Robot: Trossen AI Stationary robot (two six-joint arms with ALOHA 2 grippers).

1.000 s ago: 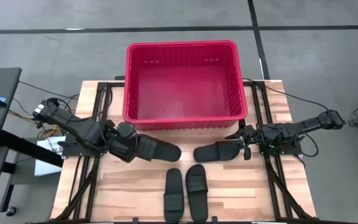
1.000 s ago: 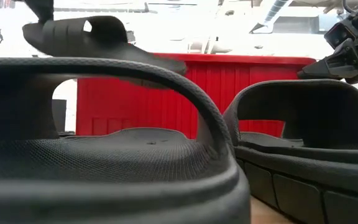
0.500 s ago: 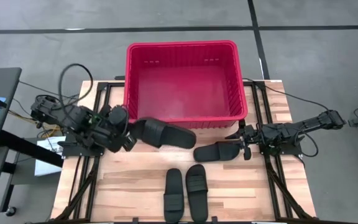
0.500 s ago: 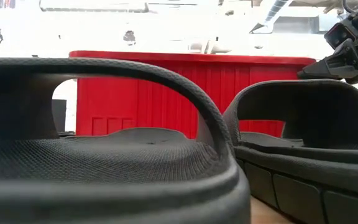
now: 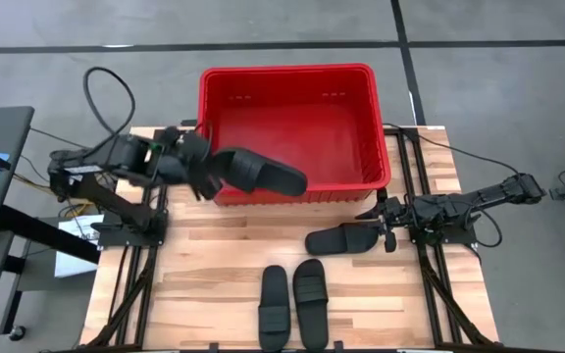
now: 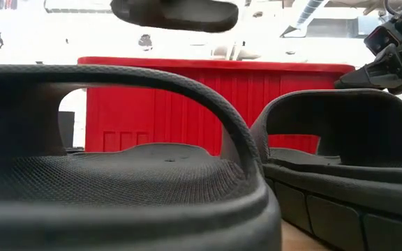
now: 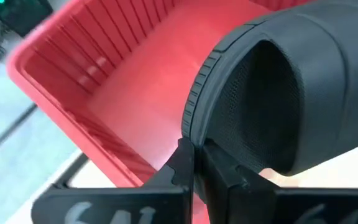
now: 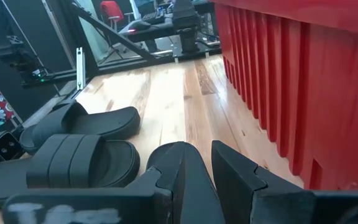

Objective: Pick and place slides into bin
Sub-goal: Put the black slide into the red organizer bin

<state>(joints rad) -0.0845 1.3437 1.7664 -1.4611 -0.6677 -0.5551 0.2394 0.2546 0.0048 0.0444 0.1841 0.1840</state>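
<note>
The red bin (image 5: 287, 71) stands at the table's far middle. My left gripper (image 5: 207, 175) is shut on a black slide (image 5: 263, 175) and holds it in the air over the bin's near left wall; the low view shows that slide (image 6: 176, 14) high above the rim. My right gripper (image 5: 383, 224) sits low at the table's right, in front of the bin, part open above a second slide (image 5: 339, 239). Two more slides (image 5: 274, 319) (image 5: 310, 316) lie side by side, soles down, at the near edge. My left gripper pinches the edge of the slide's sole between its two fingers, coming slantwise from the table's left and pointing downward. The slide is lifted clear and sticks out from the fingers toward the table's right, above the bin's rim. My right gripper is over the second slide (image 8: 194, 180), with nothing between its two fingers. The fingers come nearly level from the table's right, along the slide. The slide rests on the table.
Bare wooden table (image 5: 204, 284) lies between the bin and the two near slides. Black frame rails (image 5: 140, 265) run along both table sides. The two near slides (image 6: 117, 181) (image 6: 340, 153) fill the front of the low view.
My left gripper has risen and swung from the table's left toward the far edge and the bin, turning as it went. It stays shut on its slide, which now hangs over the bin's near left wall. My right gripper and the slide below it have kept still.
</note>
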